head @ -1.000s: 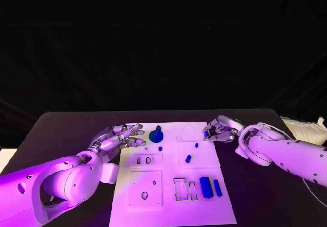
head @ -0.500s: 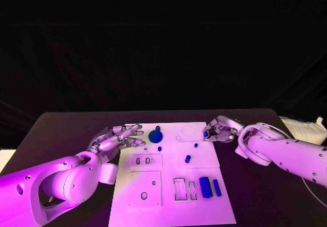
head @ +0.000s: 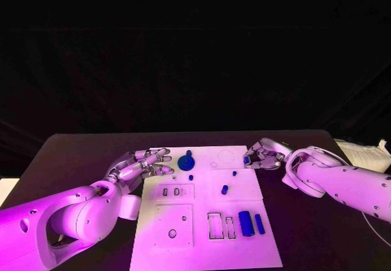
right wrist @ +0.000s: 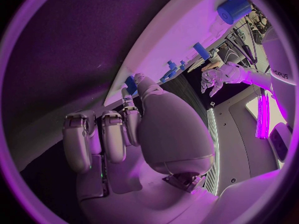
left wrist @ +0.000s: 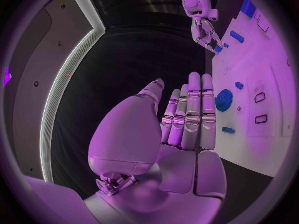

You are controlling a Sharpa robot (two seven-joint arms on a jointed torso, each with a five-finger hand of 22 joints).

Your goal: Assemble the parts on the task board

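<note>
Early in the assembly, by the look of it: most small blue parts lying loose on the flat white task board in the middle of the black worktop.

Left hand hovering just beside the board's left edge, fingers apart and stretched out, holding nothing. Close to its fingertips, a round blue toothed disc with a centre peg sitting on the far part of the board.

Right hand at the board's far right edge, fingers curled in around a small blue block. Appears pinched between thumb and finger in the right wrist view, though too small to be certain of the grip.

Nearer the robot: two blue bars, a broad blue bar and a slim blue bar, lying beside empty rectangular slots. Small blue pegs mid-board.

Step in hand, likely: picking up the block at the edge. Next, probably: lifting it clear, carrying it over a matching recess, aligning and pressing down squarely.
</note>
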